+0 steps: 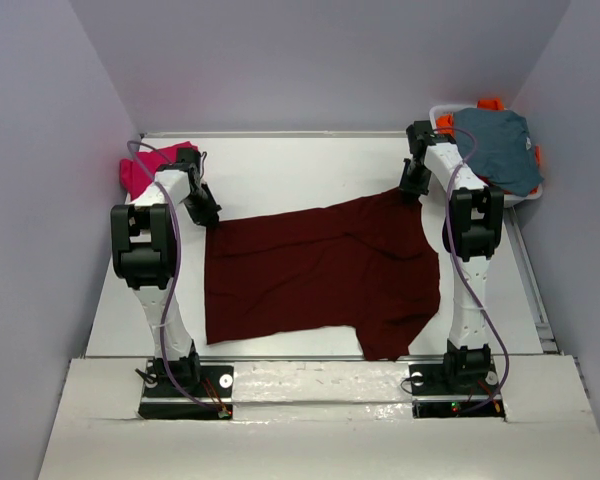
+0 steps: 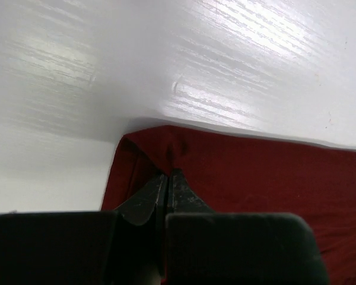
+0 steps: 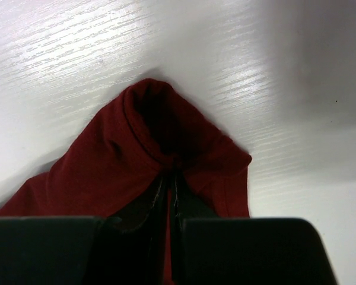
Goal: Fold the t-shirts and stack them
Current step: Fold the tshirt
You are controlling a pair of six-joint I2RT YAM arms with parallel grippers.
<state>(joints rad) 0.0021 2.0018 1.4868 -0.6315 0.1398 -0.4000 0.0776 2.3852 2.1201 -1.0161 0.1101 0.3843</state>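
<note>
A large dark maroon t-shirt lies spread on the white table. My left gripper is shut on its far left corner, and the wrist view shows the pinched cloth at the fingertips. My right gripper is shut on the far right corner, and its wrist view shows the bunched cloth raised into a peak. A magenta-pink shirt lies crumpled at the far left, behind my left arm.
A white basket at the far right holds a grey-blue garment over orange cloth. Grey walls close in the table at the back and sides.
</note>
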